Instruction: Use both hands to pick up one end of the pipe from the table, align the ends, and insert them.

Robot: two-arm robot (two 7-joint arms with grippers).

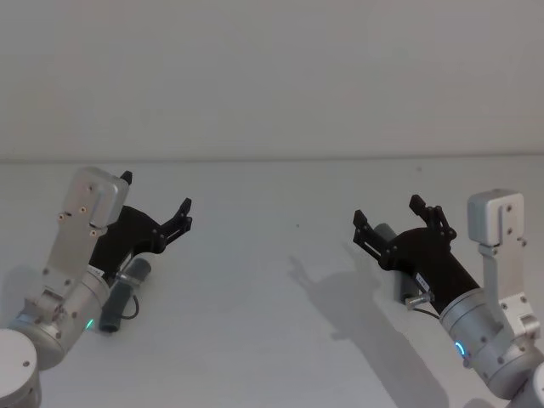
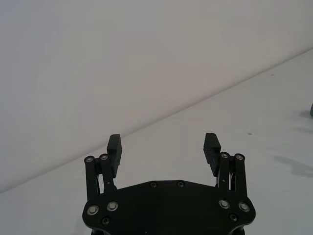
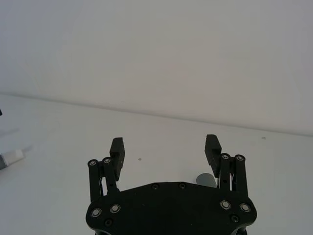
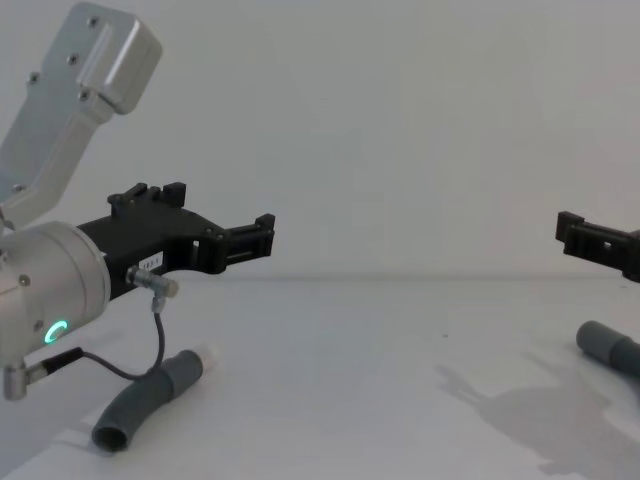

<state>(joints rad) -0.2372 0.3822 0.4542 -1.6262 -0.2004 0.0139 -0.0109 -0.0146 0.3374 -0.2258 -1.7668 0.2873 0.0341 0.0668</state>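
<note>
Two pipe pieces lying on table (image 1: 238,357), left gripper (image 1: 157,191) and right gripper (image 1: 388,210) each hovering above one, pointing forward, fingers spread wide.

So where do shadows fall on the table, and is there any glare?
Head view: the right gripper throws a soft grey shadow on the table, toward the centre and the robot; no glare. Chest view: that shadow lies beside the grey cuff. Left wrist view: even light, one faint shadow far off.

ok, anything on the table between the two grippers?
Nothing. In the head view, bare table between the left gripper and right gripper, just a shadow.
</note>
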